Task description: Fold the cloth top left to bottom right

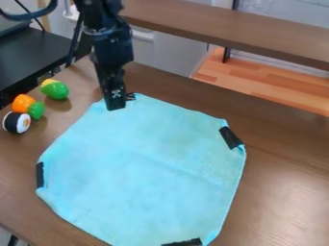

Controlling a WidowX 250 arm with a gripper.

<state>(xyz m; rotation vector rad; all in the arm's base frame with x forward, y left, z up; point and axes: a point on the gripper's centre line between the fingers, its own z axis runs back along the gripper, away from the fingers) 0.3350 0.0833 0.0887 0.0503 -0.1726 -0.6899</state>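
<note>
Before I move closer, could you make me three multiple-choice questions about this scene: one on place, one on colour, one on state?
1. Where is the hand?
A) Over the middle of the cloth
B) At the cloth's upper edge
C) Beside its lower edge

2. What colour is the cloth?
A) Light blue
B) Red
C) White

3. How does the cloth lie?
A) Rolled up
B) Folded into a narrow strip
C) Spread out

1: B, the hand comes down at that edge.
2: A, its whole face is light blue.
3: C, its broad face covers much of the table.
</note>
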